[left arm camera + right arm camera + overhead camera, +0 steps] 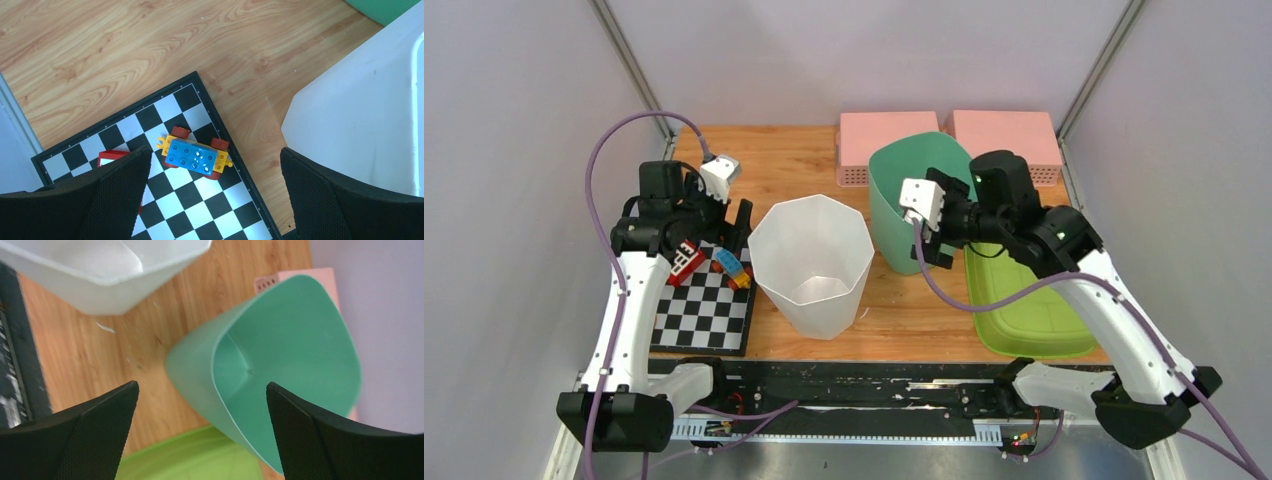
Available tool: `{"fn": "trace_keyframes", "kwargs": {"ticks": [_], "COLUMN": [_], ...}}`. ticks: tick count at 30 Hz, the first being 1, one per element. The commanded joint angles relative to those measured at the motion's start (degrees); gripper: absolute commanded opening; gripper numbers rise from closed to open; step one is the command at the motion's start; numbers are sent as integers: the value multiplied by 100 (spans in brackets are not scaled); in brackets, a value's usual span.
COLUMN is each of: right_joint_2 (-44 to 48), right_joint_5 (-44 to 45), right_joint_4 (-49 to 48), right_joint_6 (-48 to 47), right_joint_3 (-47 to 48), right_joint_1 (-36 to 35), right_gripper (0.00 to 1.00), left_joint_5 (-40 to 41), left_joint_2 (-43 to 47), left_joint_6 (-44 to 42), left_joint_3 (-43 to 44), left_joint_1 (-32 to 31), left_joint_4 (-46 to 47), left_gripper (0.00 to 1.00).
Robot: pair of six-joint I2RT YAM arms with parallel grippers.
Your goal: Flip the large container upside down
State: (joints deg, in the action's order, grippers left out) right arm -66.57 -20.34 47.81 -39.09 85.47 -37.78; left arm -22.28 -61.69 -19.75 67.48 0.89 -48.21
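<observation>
Pincers on both arms gape wide and hold nothing. The left pincer (216,151) hangs over the chessboard (200,205) and its toy car (195,157) at the left of the overhead view, while the right pincer (202,390) hovers just by the green container (914,190). At centre frame the large white container (812,262) stands mouth-up on the counter (904,310), with the green one mouth-up just to its upper right.

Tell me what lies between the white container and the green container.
Between white container and green container: bare wooden tabletop, a few white flecks, shown in right wrist view.
</observation>
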Motion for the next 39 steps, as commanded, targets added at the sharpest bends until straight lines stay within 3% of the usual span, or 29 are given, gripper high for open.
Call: {"fn": "trace_keyframes", "kwargs": {"ticks": [1,10,17,23,28,35,39], "right_joint_2": [274,-839,-1524,-1837,-2052,-2350,-2440], "right_joint_5": [334,111,96,-368,-403,-522,-548], "right_joint_4": [807,1047,1155,2171,2539,2771,2772], "right_joint_6": [-1948,-2448,-2704,-3060,-3190,-3190,-3137], "right_joint_3": [-194,382,784,1178,1291,1337,1304], "right_joint_1": [407,1053,1155,1159,1159,1159,1151], "right_gripper": [100,100,96,74,64,57,39], "left_joint_5": [-18,-1,32,15,-32,-41,-44], "left_joint_2": [42,1,19,16,-25,-2,16], "left_joint_6": [36,96,63,59,114,127,129], "left_joint_3": [-47,-85,-124,-219,-233,-271,-280], "left_joint_1": [-27,-27,-27,-27,-27,-27,-27], "left_joint_4": [132,180,191,275,327,331,342], "left_gripper": [100,100,100,100,100,100,100]}}
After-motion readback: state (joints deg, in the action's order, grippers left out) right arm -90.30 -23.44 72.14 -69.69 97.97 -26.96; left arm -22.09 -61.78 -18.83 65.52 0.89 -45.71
